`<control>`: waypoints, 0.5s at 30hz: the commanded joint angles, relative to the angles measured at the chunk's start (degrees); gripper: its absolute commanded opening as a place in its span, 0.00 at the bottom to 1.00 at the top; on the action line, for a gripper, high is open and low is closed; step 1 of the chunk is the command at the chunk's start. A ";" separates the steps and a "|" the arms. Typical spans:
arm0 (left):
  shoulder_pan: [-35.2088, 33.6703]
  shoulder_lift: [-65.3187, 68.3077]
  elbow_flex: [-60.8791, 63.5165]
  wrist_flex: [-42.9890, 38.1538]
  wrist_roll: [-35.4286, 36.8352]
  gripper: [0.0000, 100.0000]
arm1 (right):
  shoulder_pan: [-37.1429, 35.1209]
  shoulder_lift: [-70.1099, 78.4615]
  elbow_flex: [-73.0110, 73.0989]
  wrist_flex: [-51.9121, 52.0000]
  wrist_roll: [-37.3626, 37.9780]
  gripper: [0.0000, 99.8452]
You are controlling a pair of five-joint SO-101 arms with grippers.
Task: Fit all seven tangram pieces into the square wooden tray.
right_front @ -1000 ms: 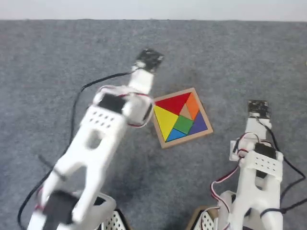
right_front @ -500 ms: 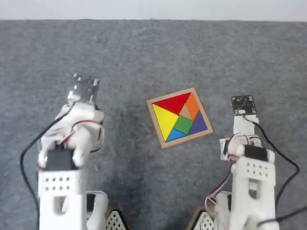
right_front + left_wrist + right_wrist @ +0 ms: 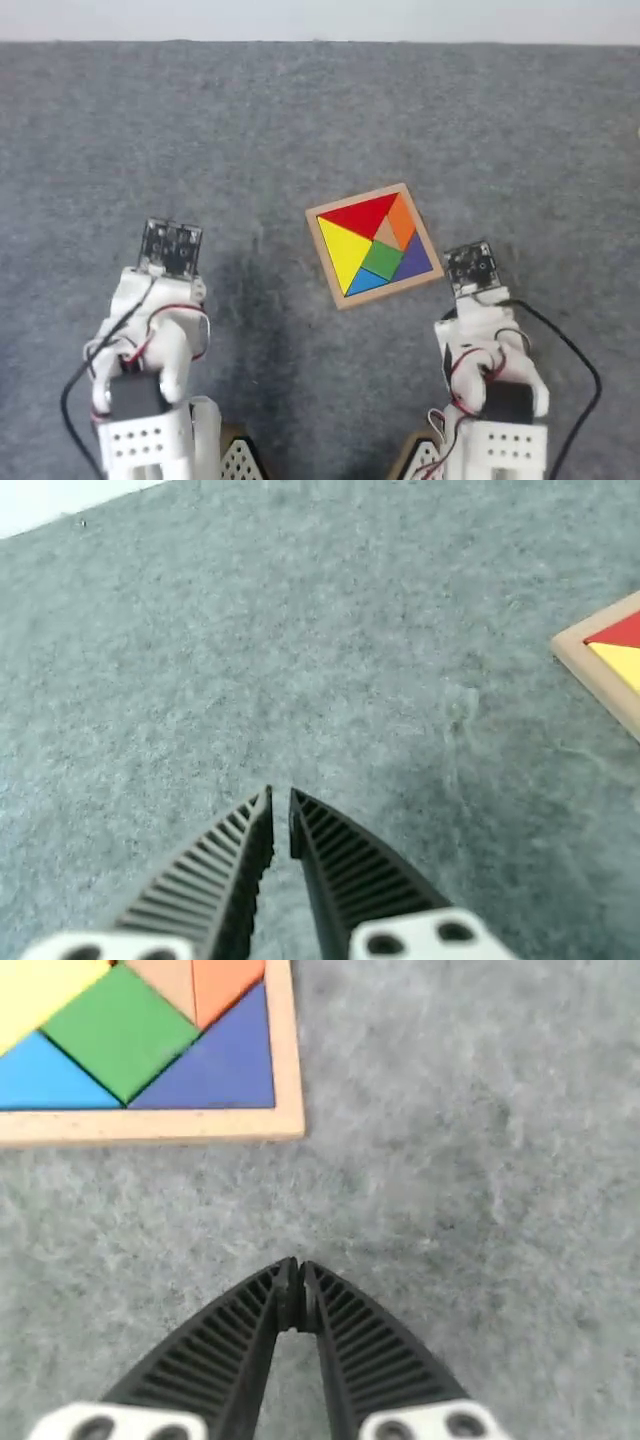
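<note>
While both arms are hanging low over the grey mat (image 3: 300,120), the square wooden tray (image 3: 392,289) is lying tilted between them, a little farther out, with the coloured tangram pieces (image 3: 378,243) sitting inside it. The right gripper (image 3: 298,1272) is hovering just on the near side of the tray's right corner, its fingers pressing together on nothing. The left gripper (image 3: 281,800) is sitting well off to the tray's left, its fingers all but touching, gripping nothing.

2 white arms (image 3: 150,340) carry black and red cables (image 3: 75,370); each end effector (image 3: 280,798) has black ribbed fingers (image 3: 345,865).
</note>
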 commanded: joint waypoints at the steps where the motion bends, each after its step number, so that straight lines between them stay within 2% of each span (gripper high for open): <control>1: -0.26 -12.84 8.13 -1.49 -0.26 0.03 | -0.40 -8.40 2.02 2.68 0.62 0.01; 3: -0.26 -17.76 13.05 -1.49 -0.26 0.03 | -0.40 -7.25 2.11 2.59 0.62 0.01; 5: -0.26 -17.32 15.87 -2.81 -0.26 0.03 | -0.40 -6.90 2.64 2.07 0.62 0.01; 8: -0.26 -16.00 17.45 -5.54 -0.26 0.03 | -0.31 -7.69 5.54 1.45 0.62 0.01; 15: -0.26 -15.82 17.45 -5.27 -0.53 0.03 | -0.31 -7.52 6.51 0.40 0.53 0.01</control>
